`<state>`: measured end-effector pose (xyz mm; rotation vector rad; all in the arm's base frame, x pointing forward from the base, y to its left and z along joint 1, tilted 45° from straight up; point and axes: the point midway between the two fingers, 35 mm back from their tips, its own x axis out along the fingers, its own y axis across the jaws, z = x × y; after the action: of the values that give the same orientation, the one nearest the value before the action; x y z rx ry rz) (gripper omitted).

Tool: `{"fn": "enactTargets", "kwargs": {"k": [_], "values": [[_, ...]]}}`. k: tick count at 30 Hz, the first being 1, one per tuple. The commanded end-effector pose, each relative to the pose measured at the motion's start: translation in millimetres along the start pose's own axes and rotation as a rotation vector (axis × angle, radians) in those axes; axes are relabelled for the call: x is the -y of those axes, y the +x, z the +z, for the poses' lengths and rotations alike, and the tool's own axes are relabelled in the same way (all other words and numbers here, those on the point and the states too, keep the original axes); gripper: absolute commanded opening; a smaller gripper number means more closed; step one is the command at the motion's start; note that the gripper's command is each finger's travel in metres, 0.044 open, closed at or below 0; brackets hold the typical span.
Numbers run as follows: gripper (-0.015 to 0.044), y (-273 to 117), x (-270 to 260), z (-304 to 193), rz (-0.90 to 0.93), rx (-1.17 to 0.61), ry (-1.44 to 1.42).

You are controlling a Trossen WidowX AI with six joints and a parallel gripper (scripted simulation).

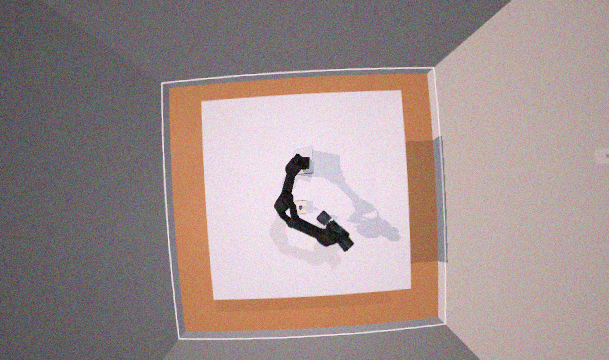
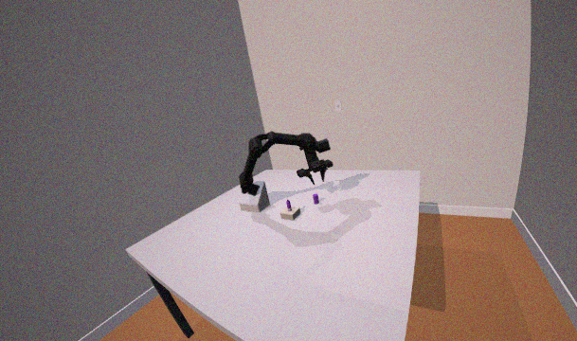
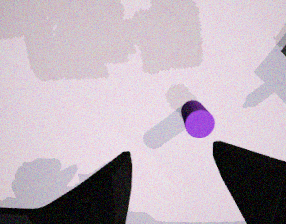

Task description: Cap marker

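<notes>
The worktop (image 2: 279, 279) is a pale square slab standing on an orange floor (image 2: 482, 294), with one dark leg visible under its near left corner. A beige wall (image 2: 387, 71) runs along the side beyond its far edge and grey walls close the other sides.

The black arm (image 2: 269, 144) rises from a light base (image 2: 255, 201) set toward the far left part of the worktop, arches upward and bends down so that its end points at the surface. It throws a broad grey shadow across the middle of the worktop and out toward the right edge.

The fingers (image 2: 316, 178) hang in the air above the worktop, tips down, partly spread with open space between them and nothing gripped. In the wrist view the two dark fingers enter from the bottom corners, and the worktop surface shows plainly in the gap.

The holder block (image 2: 290, 214) is a small tan cube resting near the middle of the worktop, just beside the arm's base on the side away from the left edge. The marker (image 2: 288, 205) stands upright in it, purple, its top uncovered.

The cap (image 2: 315, 199) is a short purple cylinder standing on the worktop apart from the holder block, on the side toward the right edge and almost under the fingers. In the wrist view the cap (image 3: 198, 120) sits just beyond the fingertips, nearer the right-hand one, touching neither.
</notes>
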<state>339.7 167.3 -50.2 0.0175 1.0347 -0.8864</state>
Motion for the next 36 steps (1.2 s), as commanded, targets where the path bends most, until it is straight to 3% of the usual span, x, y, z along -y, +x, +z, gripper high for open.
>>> {"fn": "enactTargets", "kwargs": {"k": [1,7,10,16,36], "values": [[0.0242,-4.3,23.2,-9.7,-0.105,-0.031,-0.164],[0.0242,-1.4,23.5,-8.3,-0.105,-0.031,-0.164],[0.0242,27.9,26.9,-8.7,-0.106,-0.03,-0.164],[0.0242,43.8,28.9,-8.0,-0.106,-0.029,-0.163],[0.0242,73.9,31.5,-7.5,-0.107,-0.028,-0.163]]}}
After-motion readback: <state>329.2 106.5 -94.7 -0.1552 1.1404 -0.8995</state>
